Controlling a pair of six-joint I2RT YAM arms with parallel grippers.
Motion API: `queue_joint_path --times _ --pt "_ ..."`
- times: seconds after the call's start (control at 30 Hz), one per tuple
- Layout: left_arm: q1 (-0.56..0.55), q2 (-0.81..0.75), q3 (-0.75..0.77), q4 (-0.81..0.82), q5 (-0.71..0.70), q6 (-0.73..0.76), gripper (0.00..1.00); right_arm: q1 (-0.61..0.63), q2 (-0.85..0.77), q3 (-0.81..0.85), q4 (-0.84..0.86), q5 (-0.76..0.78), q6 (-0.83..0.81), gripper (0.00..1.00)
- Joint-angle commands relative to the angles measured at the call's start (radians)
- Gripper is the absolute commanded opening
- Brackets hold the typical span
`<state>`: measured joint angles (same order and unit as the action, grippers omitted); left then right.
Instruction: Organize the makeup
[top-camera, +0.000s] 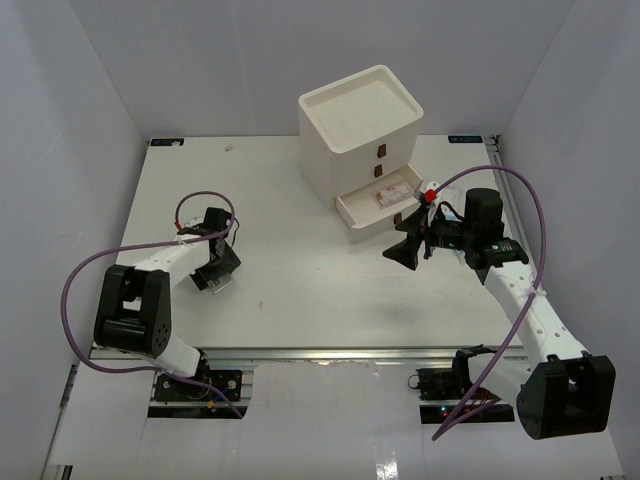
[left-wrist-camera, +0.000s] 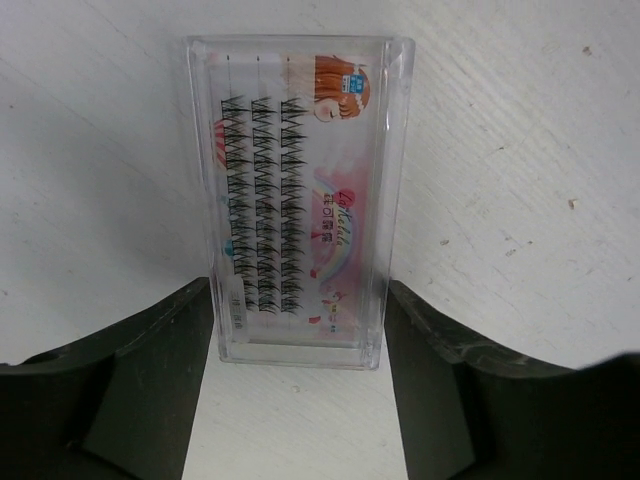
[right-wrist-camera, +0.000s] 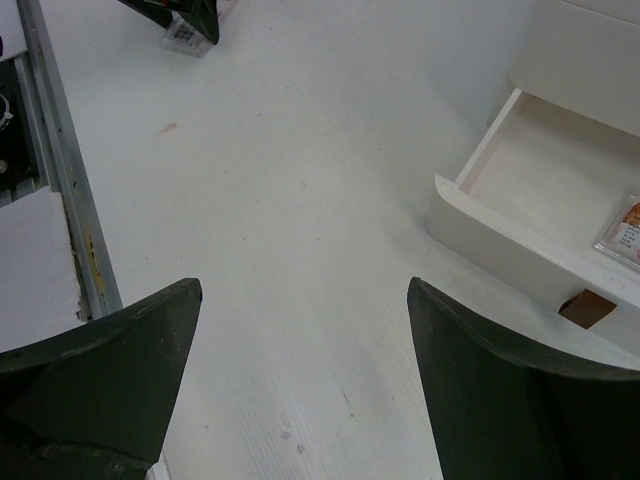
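A clear flat case of false eyelashes (left-wrist-camera: 300, 200) with a pink printed card lies on the white table; in the top view it (top-camera: 217, 284) is at the left. My left gripper (left-wrist-camera: 298, 300) straddles its near end, one finger beside each of its long sides, closing but not yet shut on it. My right gripper (right-wrist-camera: 300, 285) is open and empty, hovering over bare table in front of the open bottom drawer (right-wrist-camera: 540, 170). A flat white packet with red print (right-wrist-camera: 625, 232) lies in that drawer, also seen from the top (top-camera: 392, 195). No sponges or tubes are in view.
The white three-drawer box (top-camera: 360, 120) with brown handles stands at the back centre, its bottom drawer (top-camera: 365, 215) pulled out. A tiny pale object (top-camera: 229, 147) lies near the table's back edge. The metal rail (right-wrist-camera: 60, 190) marks the near edge.
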<state>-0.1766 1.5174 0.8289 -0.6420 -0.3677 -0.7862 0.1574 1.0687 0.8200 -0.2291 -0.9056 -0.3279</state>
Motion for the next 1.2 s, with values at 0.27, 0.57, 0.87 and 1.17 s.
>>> queue_joint_path --times 0.27,0.57,0.87,1.17 --pt "0.008 -0.142 -0.008 0.133 0.335 0.203 0.22 -0.023 -0.021 -0.004 0.030 -0.036 0.007 0.90" --pt "-0.339 -0.188 0.205 0.272 0.478 0.423 0.08 -0.098 -0.057 -0.005 0.035 -0.034 0.010 0.90" --pt "-0.617 0.137 0.658 0.283 0.444 0.754 0.09 -0.166 -0.058 -0.011 0.039 -0.060 0.018 0.90" --pt "-0.659 0.524 1.068 0.250 0.298 0.934 0.13 -0.226 -0.066 -0.015 0.041 -0.069 0.016 0.90"
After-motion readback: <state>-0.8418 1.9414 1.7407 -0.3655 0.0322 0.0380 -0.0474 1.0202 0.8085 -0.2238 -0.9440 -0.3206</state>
